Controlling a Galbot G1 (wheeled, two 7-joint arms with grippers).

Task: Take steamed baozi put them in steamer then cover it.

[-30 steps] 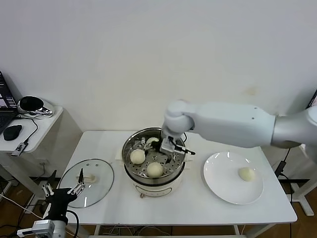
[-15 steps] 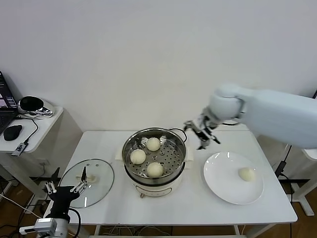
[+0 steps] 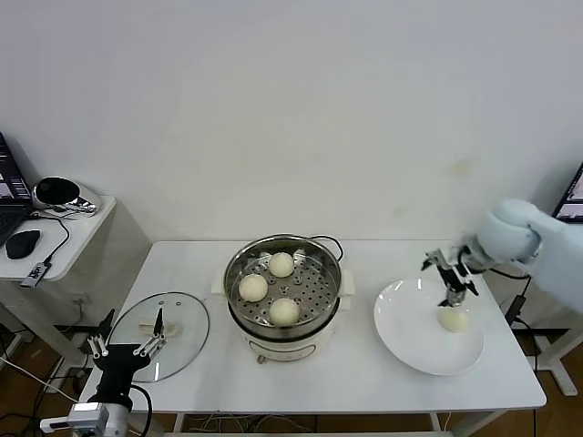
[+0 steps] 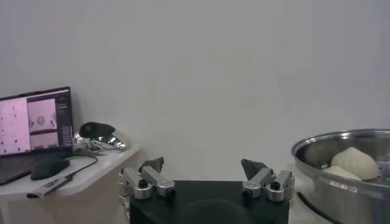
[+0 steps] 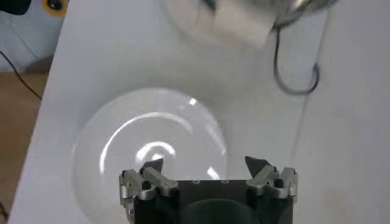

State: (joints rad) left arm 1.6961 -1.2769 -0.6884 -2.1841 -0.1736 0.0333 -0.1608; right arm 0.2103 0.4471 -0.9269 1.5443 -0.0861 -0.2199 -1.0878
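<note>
- The left gripper (image 3: 125,347) is held high above the near left edge of the table (image 3: 301,373), its fingers spread apart and holding nothing; in the left wrist view (image 4: 204,176) the two tips stand well apart with only the wall between them.
- Just beyond that gripper lies the cover (image 3: 162,333), a clear glass lid flat on the table, its cream handle up.
- Farther in and to the left gripper's right stands the steamer (image 3: 284,296), uncovered, with three steamed baozi (image 3: 284,311) resting on its perforated tray; its steel rim also shows in the left wrist view (image 4: 341,167).
- The right gripper (image 3: 452,276) hangs above the white plate (image 3: 410,341), fingers wide and empty; in the right wrist view (image 5: 207,173) the plate (image 5: 109,158) lies below the open tips.
- The fourth baozi (image 3: 454,319) sits on that plate, just nearer than the right gripper's fingertips and apart from them.
- Beyond the left gripper, off the table's left side, a side desk (image 3: 64,232) carries a mouse (image 3: 23,242) and a laptop (image 4: 33,125).
</note>
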